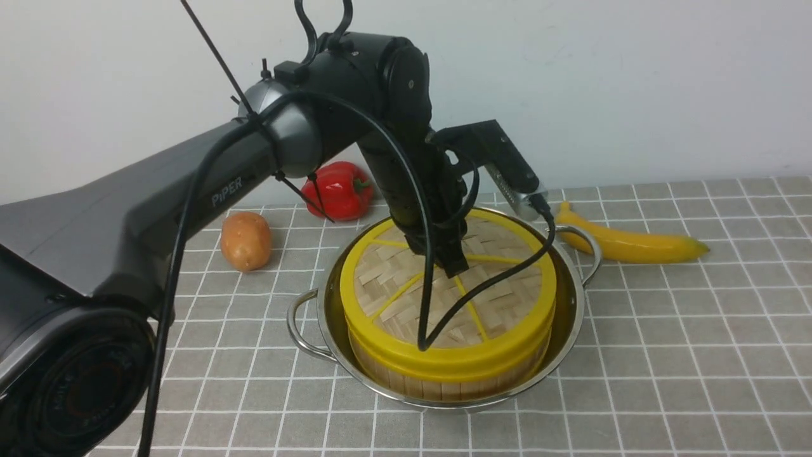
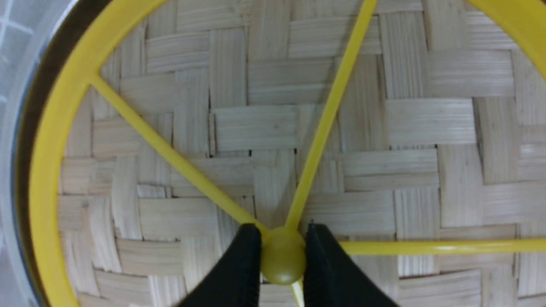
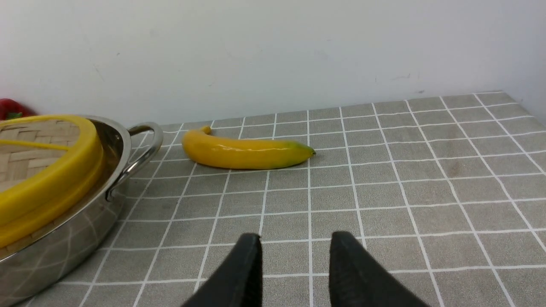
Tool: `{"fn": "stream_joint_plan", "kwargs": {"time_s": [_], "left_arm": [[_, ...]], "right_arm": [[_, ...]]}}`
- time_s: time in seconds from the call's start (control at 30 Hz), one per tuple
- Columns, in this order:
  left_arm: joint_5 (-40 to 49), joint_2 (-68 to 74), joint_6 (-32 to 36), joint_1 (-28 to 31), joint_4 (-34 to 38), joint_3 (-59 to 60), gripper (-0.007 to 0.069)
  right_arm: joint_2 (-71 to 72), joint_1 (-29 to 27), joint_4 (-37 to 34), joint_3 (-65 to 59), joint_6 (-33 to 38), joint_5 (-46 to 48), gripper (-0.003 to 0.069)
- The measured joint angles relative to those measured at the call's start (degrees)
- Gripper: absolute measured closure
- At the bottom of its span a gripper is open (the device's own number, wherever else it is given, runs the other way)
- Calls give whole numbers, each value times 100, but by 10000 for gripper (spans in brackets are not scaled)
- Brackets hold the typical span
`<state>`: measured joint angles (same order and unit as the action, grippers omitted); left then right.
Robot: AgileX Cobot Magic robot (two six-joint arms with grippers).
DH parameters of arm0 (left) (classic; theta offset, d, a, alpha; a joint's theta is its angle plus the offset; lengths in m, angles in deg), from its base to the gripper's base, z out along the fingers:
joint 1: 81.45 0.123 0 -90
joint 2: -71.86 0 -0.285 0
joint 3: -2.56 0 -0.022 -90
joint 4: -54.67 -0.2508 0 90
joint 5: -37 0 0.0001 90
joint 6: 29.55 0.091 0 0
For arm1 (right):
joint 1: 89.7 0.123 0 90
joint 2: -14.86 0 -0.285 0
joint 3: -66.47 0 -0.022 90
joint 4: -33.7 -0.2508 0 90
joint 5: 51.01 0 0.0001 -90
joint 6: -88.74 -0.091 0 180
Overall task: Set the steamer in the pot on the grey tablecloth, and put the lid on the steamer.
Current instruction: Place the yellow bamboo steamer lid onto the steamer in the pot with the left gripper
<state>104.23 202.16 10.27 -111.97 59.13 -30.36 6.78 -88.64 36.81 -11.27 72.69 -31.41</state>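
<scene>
The shiny pot (image 1: pixel 566 317) stands on the grey tablecloth (image 1: pixel 666 317) with the bamboo steamer (image 1: pixel 444 384) inside it. The woven lid (image 1: pixel 393 279) with its yellow rim lies flat on top of the steamer. My left gripper (image 1: pixel 453 266) comes down from above and is shut on the lid's central knob (image 2: pixel 283 260), its black fingertips (image 2: pixel 249 256) pressed against both sides. In the right wrist view my right gripper (image 3: pixel 294 243) hovers low over bare cloth beside the pot (image 3: pixel 64 247), open with nothing between its fingers. The right arm does not show in the front view.
A banana (image 1: pixel 628 244) lies just behind and right of the pot, near its handle. A red pepper (image 1: pixel 339 190) and a potato (image 1: pixel 246 241) sit at the back left. A white wall closes off the far edge of the cloth.
</scene>
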Motion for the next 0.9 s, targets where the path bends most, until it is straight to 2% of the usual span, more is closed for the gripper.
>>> {"fn": "stream_joint_plan", "kwargs": {"time_s": [0.9], "left_arm": [[67,70,283,0,-14,-59,508]], "right_arm": [[0,0,0,0,0,0,416]]}}
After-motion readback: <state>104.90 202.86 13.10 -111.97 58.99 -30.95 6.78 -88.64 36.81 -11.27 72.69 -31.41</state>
